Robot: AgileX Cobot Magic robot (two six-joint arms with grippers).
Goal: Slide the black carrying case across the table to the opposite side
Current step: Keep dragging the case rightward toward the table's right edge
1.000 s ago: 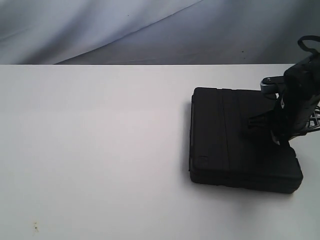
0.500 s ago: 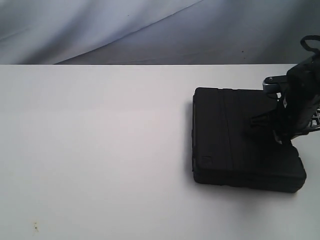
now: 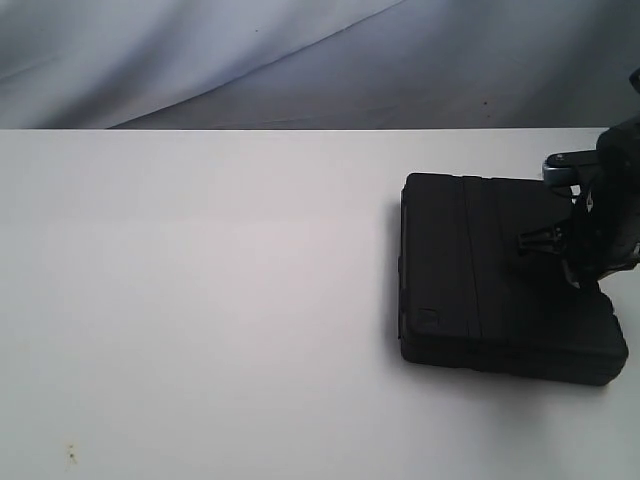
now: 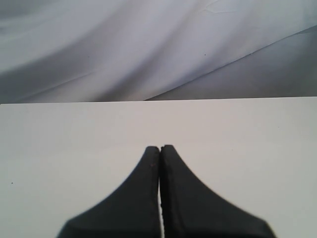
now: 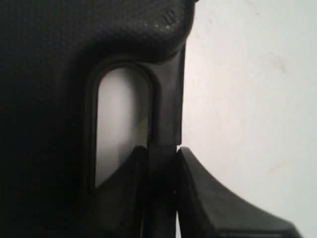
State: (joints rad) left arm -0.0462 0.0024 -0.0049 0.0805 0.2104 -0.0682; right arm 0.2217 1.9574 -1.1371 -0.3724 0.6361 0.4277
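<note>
Black case [image 3: 500, 280] lying flat on the white surface [image 3: 200, 300], at the far right of the exterior view, lid up, raised ribs [image 3: 465, 250] running front to back across the lid. Right-hand front corner nearly at the frame edge. Compared with one second ago: shifted bodily to the right, left edge now further from the middle of the surface, orientation much the same. Part of that shift already present at the half-second mark, larger now.

Right pincer [image 3: 580, 275] at the right side of the case, clamped on the handle bar [image 5: 166, 99]. In the right wrist view, one of its fingers [image 5: 124, 188] inside the handle slot [image 5: 121, 114], the other outside the case edge, bar pinched between them. Textured case body filling one side of that view, bare surface the other. Right arm likewise displaced rightward against the earlier frames, now partly cut off by the frame edge.

Left pincer [image 4: 159, 148] closed, tips pressed together, nothing between them, above bare surface; not seen in the exterior view.

Grey cloth [image 3: 300, 60] behind the surface. Tiny dark specks [image 3: 70, 455] near the front left corner.
</note>
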